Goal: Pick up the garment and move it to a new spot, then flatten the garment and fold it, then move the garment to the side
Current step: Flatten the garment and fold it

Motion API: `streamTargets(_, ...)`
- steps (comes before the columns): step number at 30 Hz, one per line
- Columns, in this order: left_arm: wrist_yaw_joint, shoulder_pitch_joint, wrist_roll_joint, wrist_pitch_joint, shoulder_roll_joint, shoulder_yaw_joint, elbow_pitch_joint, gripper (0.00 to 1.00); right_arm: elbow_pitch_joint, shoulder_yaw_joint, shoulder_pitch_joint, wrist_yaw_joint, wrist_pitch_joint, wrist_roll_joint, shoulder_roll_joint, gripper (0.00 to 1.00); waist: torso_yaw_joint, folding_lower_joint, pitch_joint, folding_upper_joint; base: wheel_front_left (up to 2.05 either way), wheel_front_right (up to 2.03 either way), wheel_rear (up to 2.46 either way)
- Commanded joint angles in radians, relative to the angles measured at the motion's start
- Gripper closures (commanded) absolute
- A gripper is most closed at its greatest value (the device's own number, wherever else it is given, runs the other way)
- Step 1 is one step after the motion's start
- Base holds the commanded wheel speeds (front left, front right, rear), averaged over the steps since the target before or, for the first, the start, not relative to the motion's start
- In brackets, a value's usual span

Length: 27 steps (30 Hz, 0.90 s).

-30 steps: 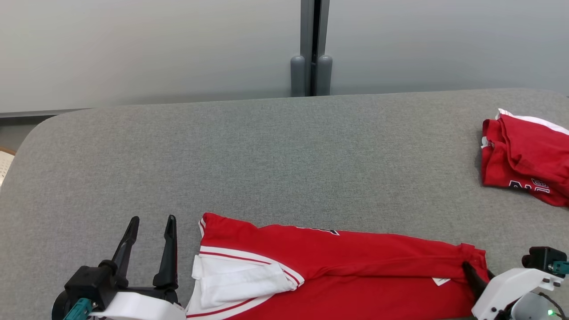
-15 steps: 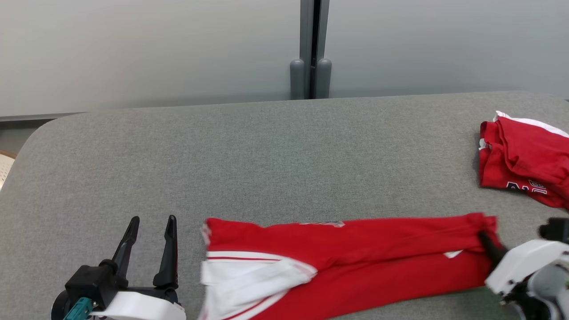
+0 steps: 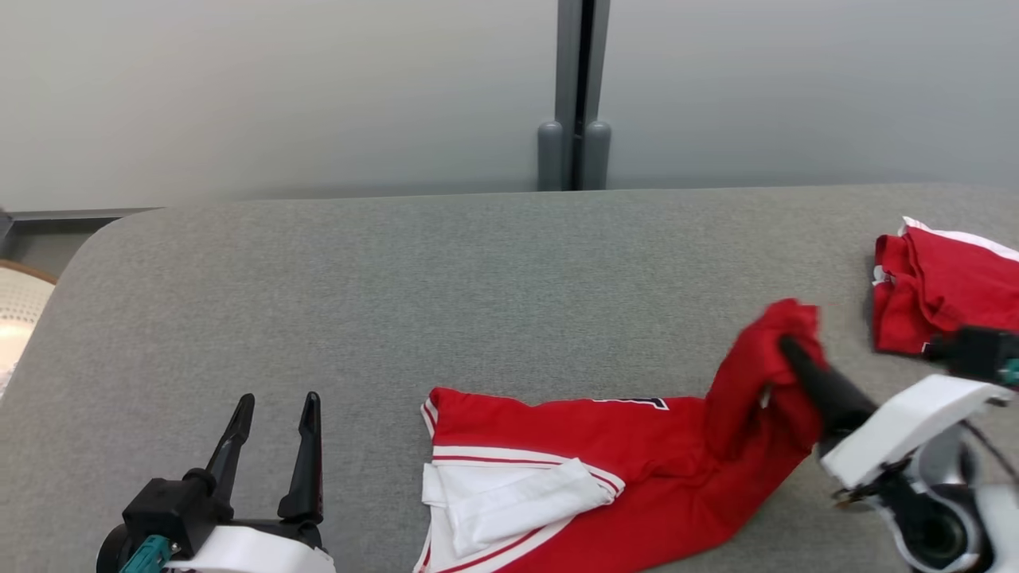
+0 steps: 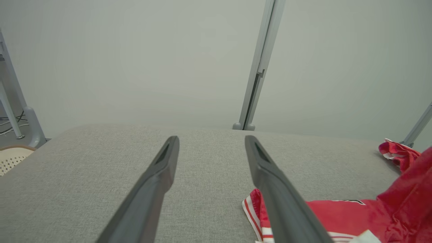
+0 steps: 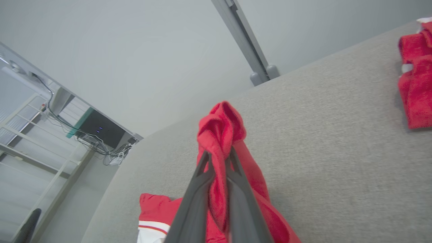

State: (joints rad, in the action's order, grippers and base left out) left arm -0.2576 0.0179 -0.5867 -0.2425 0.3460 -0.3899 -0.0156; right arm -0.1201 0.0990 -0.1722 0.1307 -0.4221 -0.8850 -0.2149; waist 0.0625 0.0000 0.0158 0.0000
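The garment (image 3: 589,454) is a red jersey with white trim, lying along the near edge of the grey table (image 3: 446,286). Its right end is lifted off the surface, pinched in my right gripper (image 3: 784,344), which is shut on the cloth. In the right wrist view the red fabric (image 5: 221,135) bunches up above the closed fingers (image 5: 202,182). My left gripper (image 3: 275,402) stands open at the lower left, nothing between its fingers, a short way left of the garment's white-trimmed end (image 4: 260,211).
A second red garment (image 3: 947,286) lies crumpled at the table's right edge, also seen as a red bundle (image 5: 415,84) in the right wrist view. A grey post (image 3: 575,151) stands behind the table's far edge. A pale round object (image 3: 20,318) sits off the left edge.
My right gripper closed on the garment's right end and raised it up and away from the near edge; the cloth's left end slid rightward. The head camera shifted a little. The left gripper stayed put.
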Motion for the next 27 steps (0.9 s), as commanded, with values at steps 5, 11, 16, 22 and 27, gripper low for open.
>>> streamTargets(5, 0.008, -0.011, -0.002, 0.008, 0.014, -0.001, -0.004, 0.0, 0.074, 0.092, 0.03, 0.0, -0.061, -0.064, 0.086, 1.0, 0.085, 0.0, -0.004, 0.0, 0.0, 0.0, 0.0)
streamTargets(11, 0.021, -0.041, 0.008, 0.018, 0.013, -0.02, 0.0, 0.0, -0.042, 0.176, 0.001, 0.0, -0.025, -0.072, 0.138, 1.0, 0.197, 0.0, 0.004, 0.0, 0.0, 0.0, 0.0)
streamTargets(16, 0.027, -0.053, 0.009, 0.021, 0.004, -0.034, 0.01, 0.0, -0.149, 0.225, -0.034, 0.0, 0.024, -0.085, 0.154, 1.0, 0.259, 0.0, 0.007, 0.0, 0.0, 0.0, 0.0)
streamTargets(22, 0.035, -0.071, 0.012, 0.022, 0.001, -0.046, 0.025, 0.0, -0.311, 0.314, -0.09, 0.0, 0.086, -0.098, 0.162, 1.0, 0.328, 0.0, 0.009, 0.0, 0.0, 0.0, 0.0)
streamTargets(27, 0.034, -0.071, 0.007, 0.019, 0.001, -0.044, 0.033, 0.0, -0.384, 0.397, -0.125, 0.0, 0.154, -0.14, 0.163, 1.0, 0.341, 0.0, 0.011, 0.0, 0.0, 0.0, 0.0)
